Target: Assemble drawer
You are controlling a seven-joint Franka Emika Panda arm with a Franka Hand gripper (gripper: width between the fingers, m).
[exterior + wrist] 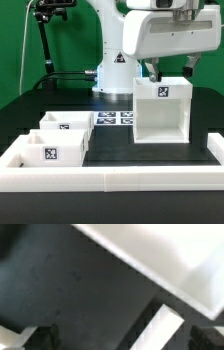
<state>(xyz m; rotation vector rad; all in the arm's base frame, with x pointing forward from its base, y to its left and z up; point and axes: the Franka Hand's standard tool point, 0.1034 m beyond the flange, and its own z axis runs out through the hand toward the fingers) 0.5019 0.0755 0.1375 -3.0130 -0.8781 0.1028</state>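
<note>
since both trays point(62, 128) sat loose by the low white wall point(110, 178), well apart from the upright drawer shell point(160, 115) on the exterior view's right, nothing was inserted yet; both insertions were left. gripper point(168, 74) hung at the shell's top, fingers spread, gripping nothing visible.

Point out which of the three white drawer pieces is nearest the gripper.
The tall shell on the exterior view's right, directly under the gripper. The rear tray and front tray sit on that view's left, well away.
</note>
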